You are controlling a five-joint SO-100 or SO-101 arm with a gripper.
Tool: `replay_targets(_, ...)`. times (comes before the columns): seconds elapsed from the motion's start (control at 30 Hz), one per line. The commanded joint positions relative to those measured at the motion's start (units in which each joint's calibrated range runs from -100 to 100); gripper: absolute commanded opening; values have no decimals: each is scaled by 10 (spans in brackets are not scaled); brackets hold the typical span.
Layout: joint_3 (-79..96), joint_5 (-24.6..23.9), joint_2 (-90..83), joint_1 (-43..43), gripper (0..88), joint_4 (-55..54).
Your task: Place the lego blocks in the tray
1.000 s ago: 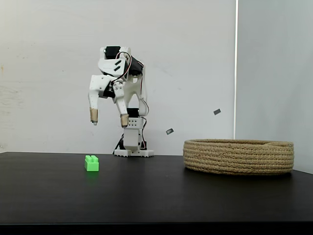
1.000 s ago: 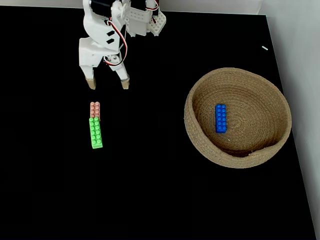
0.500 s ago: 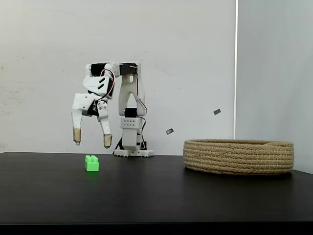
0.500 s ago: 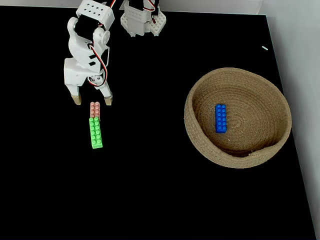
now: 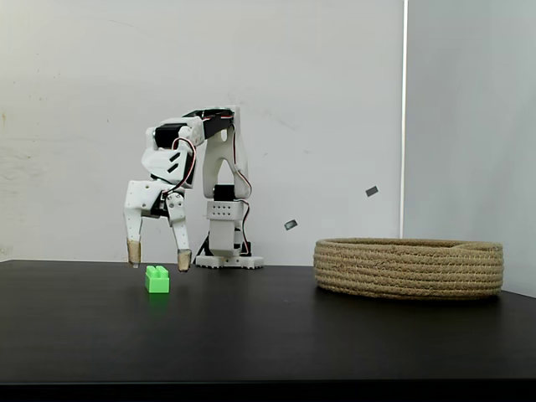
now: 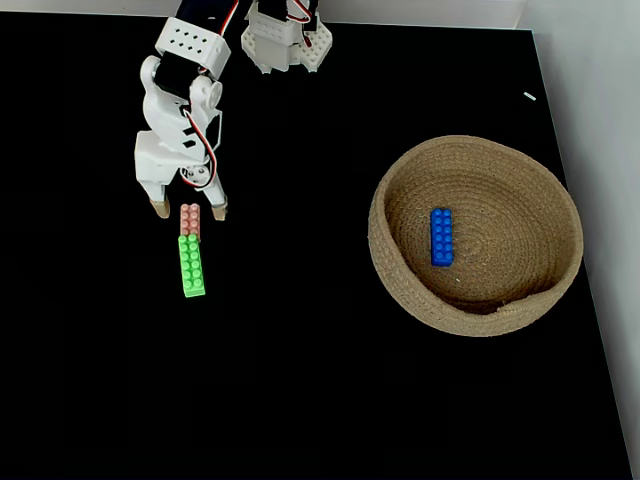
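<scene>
The claw (image 6: 188, 211), spread wide and empty, straddles the pink brick (image 6: 190, 221); it should descend squarely before pinching.

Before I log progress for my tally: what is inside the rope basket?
One blue brick lies on the floor of the basket in the fixed view from above. From the side, the basket wall hides its inside.

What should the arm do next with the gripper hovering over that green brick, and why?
Probably lower a little and then close. The gripper is open, its fingertips straddling the pink brick joined to the end of the green brick, and in a fixed view the tips hang about level with the brick's top. The blue brick already lies in the basket.
</scene>
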Motion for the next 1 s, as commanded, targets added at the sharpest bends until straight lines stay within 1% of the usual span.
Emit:
replay_targets(0.0,7,-6,-4,-8,251,-31)
replay_targets(0.23,21,-16,7,-20,228,-63)
replay_targets(0.3,29,-22,9,-25,208,-77)
replay_targets(0.4,44,-32,10,-33,80,-98)
replay_targets(0.43,49,-33,10,-34,22,-101)
replay_targets(0.47,53,-36,9,-36,1,-101)
replay_targets(0.67,49,-42,-22,-37,0,-100)
replay_targets(0.8,14,-41,-80,-37,0,-45)
replay_targets(0.97,-48,-76,-148,-71,0,15)
